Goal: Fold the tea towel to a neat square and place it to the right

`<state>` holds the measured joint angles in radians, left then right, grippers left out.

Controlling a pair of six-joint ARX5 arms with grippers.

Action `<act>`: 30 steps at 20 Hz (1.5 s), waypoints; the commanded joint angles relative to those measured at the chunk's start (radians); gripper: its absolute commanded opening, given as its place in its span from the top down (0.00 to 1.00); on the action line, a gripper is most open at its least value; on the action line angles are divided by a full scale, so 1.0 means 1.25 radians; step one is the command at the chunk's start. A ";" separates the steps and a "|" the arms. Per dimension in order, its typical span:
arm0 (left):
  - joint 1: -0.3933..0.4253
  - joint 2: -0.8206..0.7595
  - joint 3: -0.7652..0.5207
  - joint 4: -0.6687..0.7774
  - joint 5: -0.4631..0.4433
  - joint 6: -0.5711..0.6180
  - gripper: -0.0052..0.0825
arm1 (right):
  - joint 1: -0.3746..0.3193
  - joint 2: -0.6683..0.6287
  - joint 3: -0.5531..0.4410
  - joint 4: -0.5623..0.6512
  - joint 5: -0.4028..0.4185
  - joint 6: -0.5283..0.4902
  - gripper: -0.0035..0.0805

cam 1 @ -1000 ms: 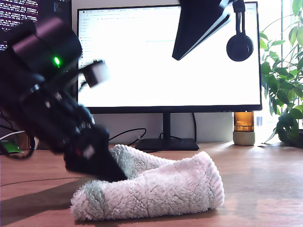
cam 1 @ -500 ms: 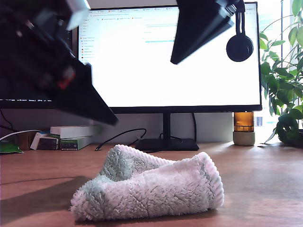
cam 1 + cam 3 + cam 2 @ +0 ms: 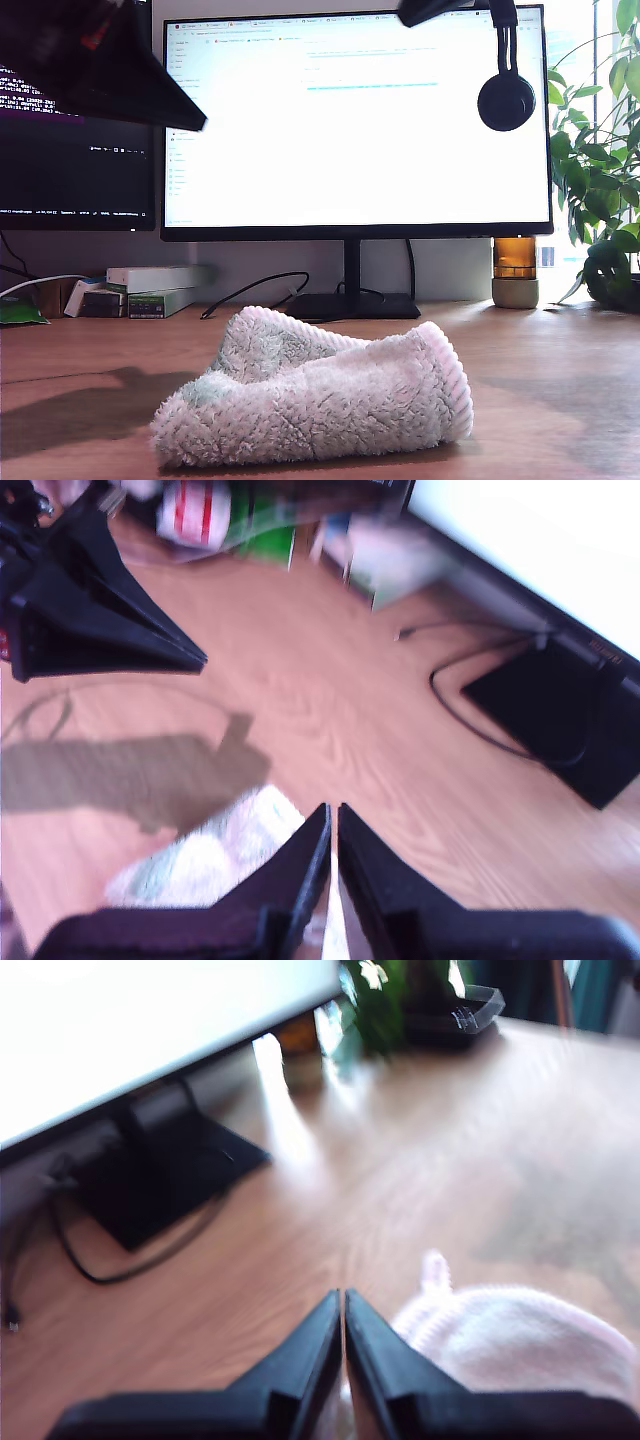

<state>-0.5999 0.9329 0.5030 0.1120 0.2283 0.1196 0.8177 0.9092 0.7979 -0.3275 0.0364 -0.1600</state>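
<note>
The tea towel lies bunched in a rough roll on the desk, at six o'clock in the exterior view. My first gripper hangs high at ten o'clock, jaws pressed together and empty. My second gripper is at one o'clock, likewise closed on nothing.

Exterior view low at desk level, close, facing monitor, both wrist views angled down, sharing towel.

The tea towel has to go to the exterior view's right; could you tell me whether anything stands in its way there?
Nothing visible does. The desk on the exterior view's right of the tea towel is bare wood; the amber jar and the plant stand farther back, beside the monitor.
</note>
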 commanded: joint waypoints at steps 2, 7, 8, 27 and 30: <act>0.002 -0.009 -0.128 0.128 -0.001 -0.046 0.97 | -0.002 -0.001 -0.148 0.161 -0.003 0.005 0.97; -0.008 0.035 -0.209 0.271 -0.001 -0.057 0.97 | -0.006 0.066 -0.315 0.516 -0.016 0.015 0.97; -0.008 0.064 -0.209 0.300 0.001 -0.056 0.97 | -0.010 0.096 -0.321 0.547 -0.016 0.024 0.97; -0.042 0.613 -0.070 0.638 0.121 -0.047 0.97 | -0.043 0.467 -0.321 0.749 -0.108 0.047 0.97; -0.042 0.663 -0.047 0.616 0.111 -0.048 0.97 | -0.044 0.476 -0.321 0.737 -0.109 0.045 0.97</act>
<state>-0.6483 1.7412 0.4511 0.8848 0.3683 0.0555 0.7654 1.4910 0.4023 0.5926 -0.0963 -0.1051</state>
